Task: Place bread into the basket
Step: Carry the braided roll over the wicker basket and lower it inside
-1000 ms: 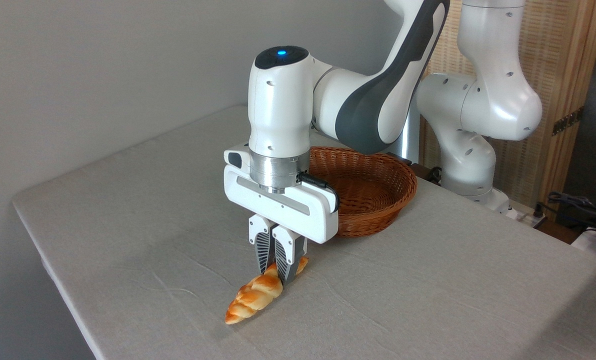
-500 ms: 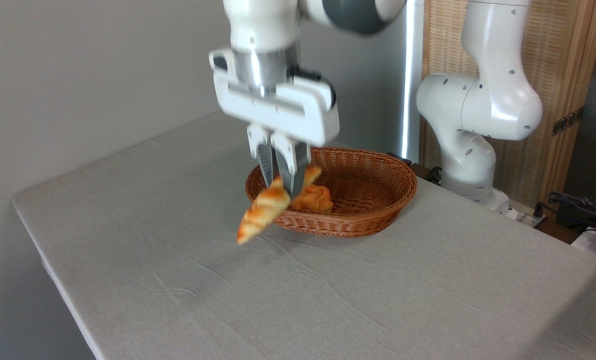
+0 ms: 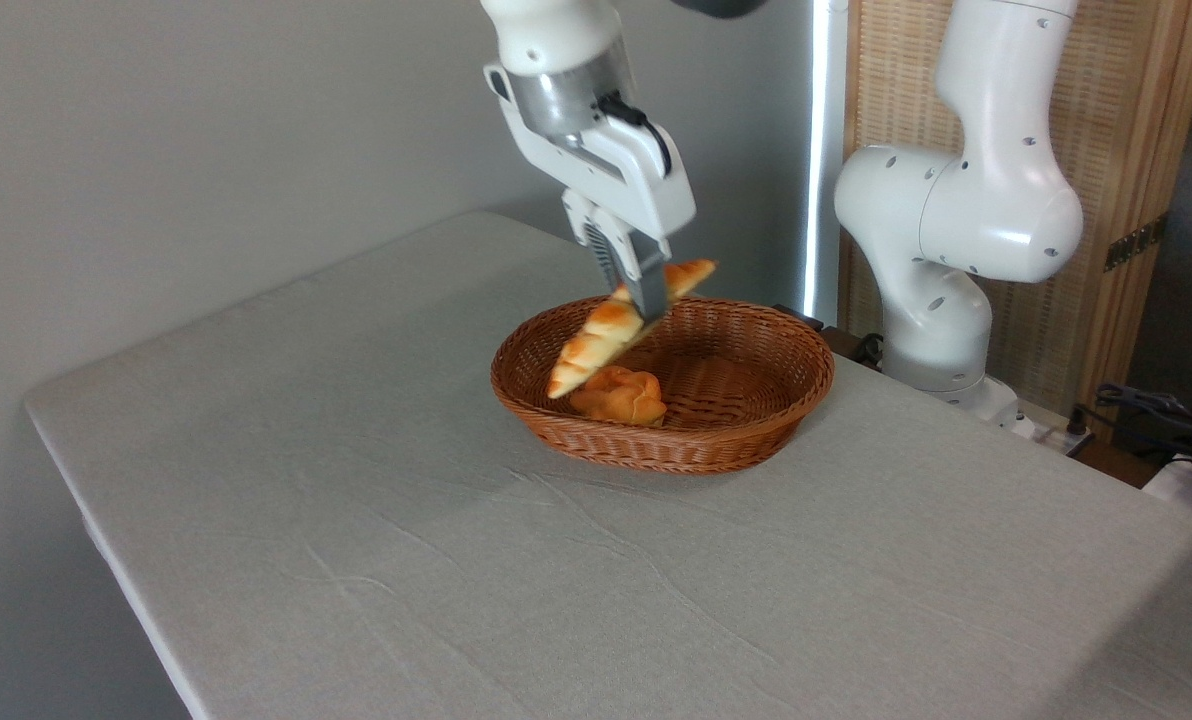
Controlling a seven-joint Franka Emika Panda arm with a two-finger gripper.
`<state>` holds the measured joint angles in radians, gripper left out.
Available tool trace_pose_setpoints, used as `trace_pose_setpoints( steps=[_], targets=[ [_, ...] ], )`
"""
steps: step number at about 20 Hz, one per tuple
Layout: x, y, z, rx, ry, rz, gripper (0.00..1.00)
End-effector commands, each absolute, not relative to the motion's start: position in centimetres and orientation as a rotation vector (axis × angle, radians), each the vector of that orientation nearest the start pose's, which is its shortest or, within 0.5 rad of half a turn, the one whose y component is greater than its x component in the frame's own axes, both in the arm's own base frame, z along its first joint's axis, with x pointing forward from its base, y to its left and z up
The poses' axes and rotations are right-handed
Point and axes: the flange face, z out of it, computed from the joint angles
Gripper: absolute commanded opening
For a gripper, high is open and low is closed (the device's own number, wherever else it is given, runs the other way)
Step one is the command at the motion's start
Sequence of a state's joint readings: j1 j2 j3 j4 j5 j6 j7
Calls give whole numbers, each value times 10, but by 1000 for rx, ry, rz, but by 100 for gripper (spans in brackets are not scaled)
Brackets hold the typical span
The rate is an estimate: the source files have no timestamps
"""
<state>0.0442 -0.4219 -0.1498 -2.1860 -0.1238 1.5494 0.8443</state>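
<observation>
Gripper [image 3: 644, 300] fingers are pinched tight on the bread [image 3: 616, 325], holding it near its upper right end. That long braided loaf hangs in the air on a slant, with its low tip pointing down to the left and its high tip sticking out past the fingers. It is now over the basket [image 3: 746, 425], above the left part of it. A second ago the loaf lay on the table [image 3: 356, 520] in front of the basket; half a second ago it was lifted but hung over the basket's front left rim. The gripper has since moved up and to the right, and it leans more. A small round bun [image 3: 621, 397] sits inside the basket, just under the loaf's low tip. The right half of the basket floor is bare. The table around the basket has lots of open room.
</observation>
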Motion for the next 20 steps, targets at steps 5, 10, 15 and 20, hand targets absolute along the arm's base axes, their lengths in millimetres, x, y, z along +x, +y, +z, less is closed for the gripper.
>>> trace_pose_setpoints(
  steps=[5, 10, 15, 20],
  targets=[
    [368, -85, 497, -3001, 1617, 383, 20],
    [365, -84, 484, -2998, 1629, 424, 69],
    [364, -82, 479, -2993, 1627, 438, 100],
    [364, -81, 475, -2990, 1625, 456, 100]
  ],
)
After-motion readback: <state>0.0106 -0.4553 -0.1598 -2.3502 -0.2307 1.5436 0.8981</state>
